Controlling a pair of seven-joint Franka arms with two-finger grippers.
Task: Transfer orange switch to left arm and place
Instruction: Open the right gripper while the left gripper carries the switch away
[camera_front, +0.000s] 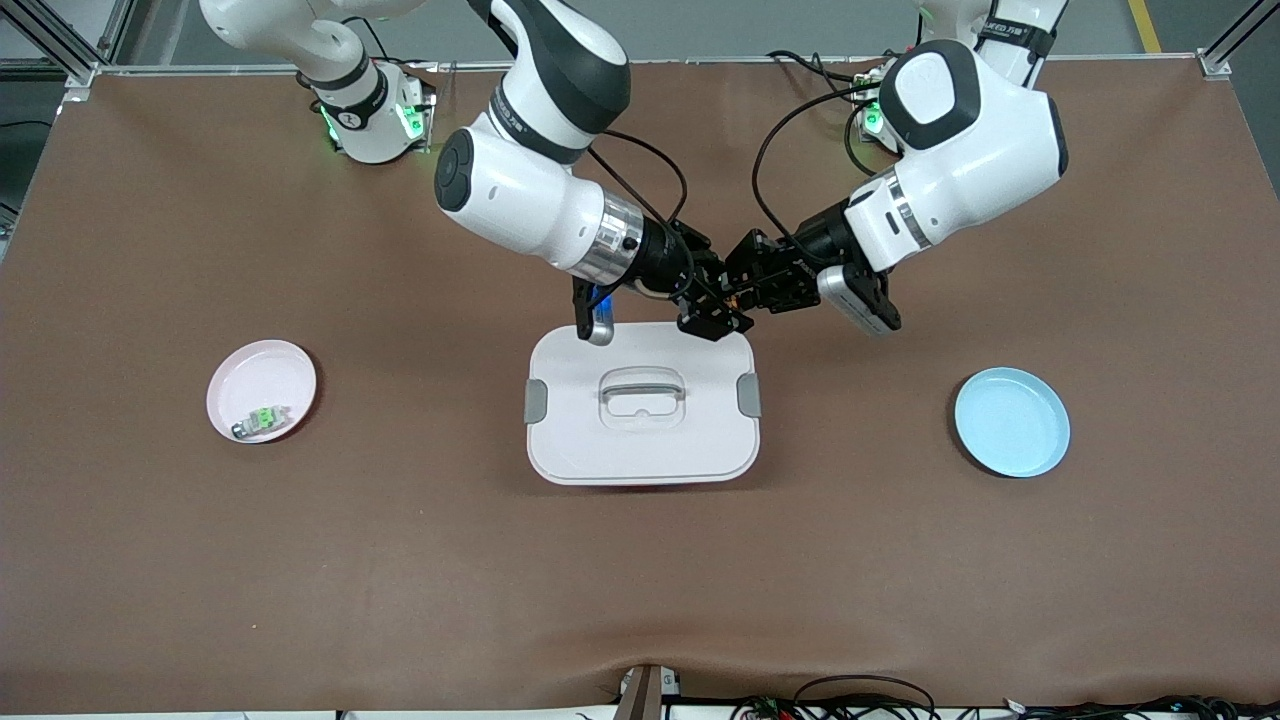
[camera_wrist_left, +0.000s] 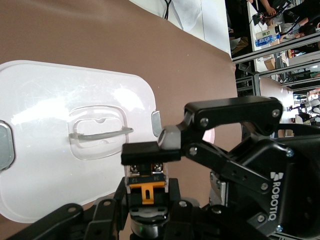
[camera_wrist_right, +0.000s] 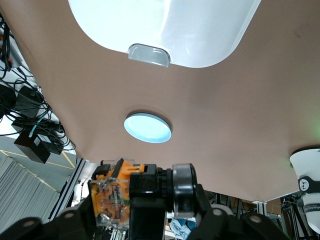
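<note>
The orange switch (camera_wrist_left: 146, 186) is up in the air, right where the two claws meet, over the edge of the box (camera_front: 640, 440) that faces the robots. It is a tiny clear block with orange parts. In the left wrist view it sits squeezed between the fingers of the left claw (camera_front: 748, 290), so the left claw is clamped on it. The right claw (camera_front: 722, 305) comes in from the other way and is touching the same spot. In the right wrist view the switch (camera_wrist_right: 112, 192) shows right at its tips, but I cannot tell if the right claw has let go or is pinching it too.

The big white box lies flat in the middle of the table, just under the claws. It has a grey clip (camera_front: 536, 400) on each short side and a clear handle (camera_front: 641, 392) sunk into the lid.

A pink plate (camera_front: 262, 390) is toward the right arm's end of the table, well apart from the box. A small pale part with a green middle (camera_front: 262, 420) lies in it. A blue plate (camera_front: 1011, 421) is toward the left arm's end, also well apart from the box. There is lots of bare brown table (camera_front: 400, 560) between the box and each plate, and more of it nearer the front camera.
</note>
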